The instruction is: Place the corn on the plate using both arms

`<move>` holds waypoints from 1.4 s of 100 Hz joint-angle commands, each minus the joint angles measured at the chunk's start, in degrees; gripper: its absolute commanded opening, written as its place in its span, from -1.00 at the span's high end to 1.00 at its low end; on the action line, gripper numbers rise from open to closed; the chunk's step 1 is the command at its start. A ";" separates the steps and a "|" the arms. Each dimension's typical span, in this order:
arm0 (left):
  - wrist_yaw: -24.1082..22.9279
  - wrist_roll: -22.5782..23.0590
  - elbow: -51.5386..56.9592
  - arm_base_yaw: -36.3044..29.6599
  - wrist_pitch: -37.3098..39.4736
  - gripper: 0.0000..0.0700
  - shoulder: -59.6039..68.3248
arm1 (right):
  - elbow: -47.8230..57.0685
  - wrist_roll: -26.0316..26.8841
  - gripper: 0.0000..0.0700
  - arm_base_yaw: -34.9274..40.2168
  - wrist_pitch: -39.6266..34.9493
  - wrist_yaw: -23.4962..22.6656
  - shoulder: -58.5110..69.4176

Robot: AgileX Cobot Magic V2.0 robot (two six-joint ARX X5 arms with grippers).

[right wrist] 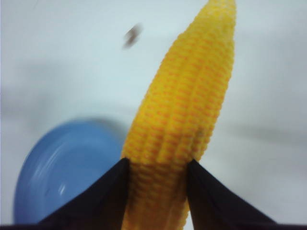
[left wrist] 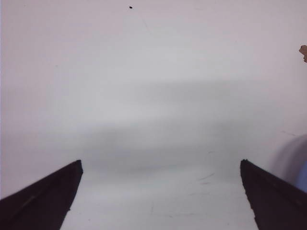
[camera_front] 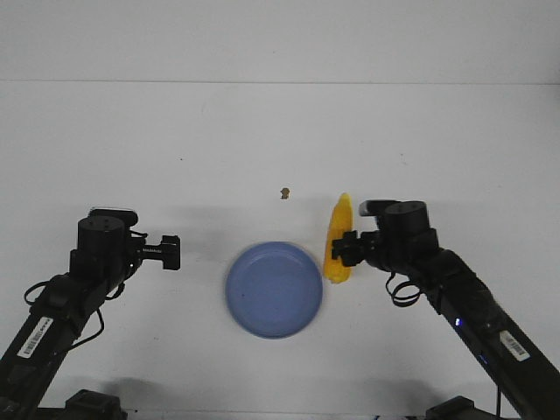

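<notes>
The yellow corn [camera_front: 338, 238] is held just right of the blue plate [camera_front: 274, 290], its tapered tip pointing away from me. My right gripper [camera_front: 346, 249] is shut on the corn's thick end; in the right wrist view both black fingers press the corn [right wrist: 184, 124] at my right gripper [right wrist: 157, 165], with the plate [right wrist: 67, 163] off to one side. My left gripper [camera_front: 178, 252] is open and empty left of the plate; in the left wrist view my left gripper [left wrist: 160, 165] has its fingers wide apart over bare table.
A tiny brown speck [camera_front: 283, 192] lies on the white table beyond the plate, and also shows in the left wrist view [left wrist: 303, 51]. The table's far edge meets a white wall [camera_front: 280, 39].
</notes>
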 commanded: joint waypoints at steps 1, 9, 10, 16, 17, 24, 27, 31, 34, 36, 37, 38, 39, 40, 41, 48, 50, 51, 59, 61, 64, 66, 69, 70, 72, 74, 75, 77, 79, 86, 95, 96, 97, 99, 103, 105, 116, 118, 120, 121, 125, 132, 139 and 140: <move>-0.17 0.90 0.61 -0.07 0.26 -1.00 0.44 | 0.66 -0.07 0.46 4.28 1.31 0.59 1.57; -0.17 0.90 0.61 -0.07 0.28 -1.00 0.44 | 0.66 0.63 0.36 9.18 2.47 2.93 3.41; -0.17 0.90 0.61 -0.07 0.28 -1.00 0.44 | 0.66 0.66 0.35 9.75 2.60 3.17 3.67; -0.17 0.90 0.61 -0.07 0.28 -1.00 0.44 | 0.66 0.92 0.28 12.41 3.65 4.42 5.70; -0.17 0.90 0.61 -0.07 0.26 -1.00 0.44 | 0.66 0.96 0.27 12.79 3.78 4.52 5.99; -0.17 0.90 0.61 -0.07 0.28 -1.00 0.44 | 0.66 1.29 0.17 14.47 4.28 4.52 8.07; -0.17 0.90 0.61 -0.07 0.28 -1.00 0.44 | 0.68 1.40 0.11 15.04 4.52 4.55 8.92; -0.17 0.90 0.61 -0.07 0.28 -1.00 0.44 | 0.66 1.40 -0.03 15.67 4.72 4.55 9.97; -0.17 0.90 0.61 -0.07 0.28 -1.00 0.44 | 0.68 1.40 -0.17 16.02 4.81 4.57 10.43; -0.17 0.90 0.61 -0.07 0.28 -1.00 0.44 | 0.66 1.40 -0.28 16.15 4.83 4.61 10.60; -0.17 0.90 0.61 -0.07 0.28 -1.00 0.44 | 0.68 1.38 -0.33 16.20 4.81 4.61 10.64; -0.17 0.90 0.61 -0.07 0.28 -1.00 0.44 | 0.68 1.40 -0.38 16.24 4.83 4.63 10.67; -0.17 0.90 0.61 -0.07 0.28 -1.00 0.44 | 0.66 1.38 -0.42 16.28 4.87 4.66 10.69; -0.17 0.90 0.61 -0.07 0.28 -1.00 0.44 | 0.66 1.38 -0.47 16.33 4.92 4.72 10.67; -0.17 0.90 0.61 -0.07 0.28 -1.00 0.44 | 0.66 1.40 -0.51 16.35 5.01 4.83 10.69; -0.17 0.92 0.61 -0.07 0.31 -1.00 0.44 | 0.68 1.38 -0.67 16.57 5.97 5.90 10.43; -0.17 0.94 0.61 -0.07 0.33 -1.00 0.44 | 0.68 1.31 -0.67 16.52 6.16 6.05 10.19; -0.17 0.94 0.61 -0.07 0.35 -1.00 0.44 | 0.68 1.25 -0.67 16.52 6.34 6.08 10.01; -0.17 0.96 0.61 -0.07 0.66 -1.00 0.44 | 0.68 0.66 -0.67 15.72 7.56 6.10 8.44; -0.17 0.98 0.61 -0.07 0.76 -1.00 0.44 | 0.68 0.55 -0.67 15.32 7.76 6.14 7.91; -0.17 1.05 0.61 -0.07 0.83 -1.00 0.44 | 0.68 0.31 -0.67 14.64 7.85 6.40 6.91; -0.17 1.16 0.61 -0.07 0.83 -1.00 0.44 | 0.68 0.04 -0.67 14.14 7.85 6.78 6.16; -0.17 1.27 0.61 -0.07 0.85 -1.00 0.44 | 0.68 -0.63 -0.67 13.40 7.82 7.28 5.01; -0.17 1.31 0.61 -0.07 0.90 -1.00 0.44 | 0.68 -0.96 -0.67 13.11 7.82 7.41 4.59; -0.17 1.31 0.61 -0.07 1.07 -1.00 0.44 | 0.68 -1.60 -0.67 12.52 7.85 7.54 3.85; -0.17 1.31 0.61 -0.07 1.40 -1.00 0.44 | 0.68 -2.38 -0.67 11.91 7.80 7.52 2.97; -0.17 1.31 0.61 -0.07 1.51 -1.00 0.44 | 0.68 -2.69 -0.67 11.56 7.78 7.52 2.56; -0.17 1.29 0.61 -0.07 2.01 -1.00 0.44 | 0.68 -3.43 -0.67 10.86 7.58 7.56 1.60; -0.17 1.29 0.61 -0.07 2.34 -1.00 0.44 | 0.68 -4.20 -0.67 10.10 7.34 7.56 0.55; -0.15 1.29 0.61 -0.07 3.52 -1.00 0.33 | 0.68 -6.45 -0.67 7.13 6.12 8.90 -3.19; -0.17 1.33 0.61 -0.07 4.68 -1.00 -0.09 | 0.66 -10.03 -0.67 2.89 3.50 14.60 -8.52; -0.15 1.33 0.61 -0.07 4.74 -1.00 -0.17 | 0.66 -10.49 -0.67 2.40 3.15 15.23 -9.11; -0.15 1.33 0.61 -0.07 4.79 -1.00 -0.31 | 0.66 -10.95 -0.67 1.90 2.84 15.89 -9.73; -0.17 1.40 0.61 -0.07 4.87 -1.00 -0.52 | 0.63 -11.89 -0.67 0.92 2.21 16.96 -10.93; -0.17 1.46 0.61 -0.04 5.11 -1.00 -1.07 | 0.52 -13.57 -0.67 -1.16 1.05 18.67 -13.55; -0.17 1.46 0.61 -0.04 5.18 -1.00 -1.44 | 0.46 -14.27 -0.67 -2.25 0.48 19.26 -14.86; -0.17 1.60 0.61 0.50 5.33 -1.00 -4.42 | -0.57 -16.61 -0.67 -8.55 -0.92 19.93 -22.45; -0.17 1.75 0.61 0.66 5.42 -1.00 -5.14 | -0.96 -16.98 -0.67 -9.68 -0.87 20.02 -23.87; -0.17 1.99 0.61 0.74 5.49 -1.00 -5.92 | -1.42 -17.35 -0.67 -10.75 -0.85 20.00 -25.33; -0.17 2.14 0.61 0.79 5.51 -1.00 -6.32 | -1.68 -17.49 -0.67 -11.30 -0.83 20.00 -26.05; -0.17 2.84 0.61 0.94 5.60 -1.00 -8.04 | -2.84 -17.86 -0.67 -13.33 -0.72 20.04 -28.92; -0.17 3.72 0.59 1.33 5.62 -1.00 -11.32 | -5.77 -18.43 -0.67 -16.35 -0.07 20.15 -33.92; -0.15 3.82 0.52 1.57 4.96 -1.00 -14.56 | -9.81 -19.74 -0.67 -18.27 0.92 20.15 -38.91; -0.15 3.82 0.48 1.60 4.85 -1.00 -15.02 | -10.47 -19.82 -0.67 -18.45 1.16 20.15 -39.65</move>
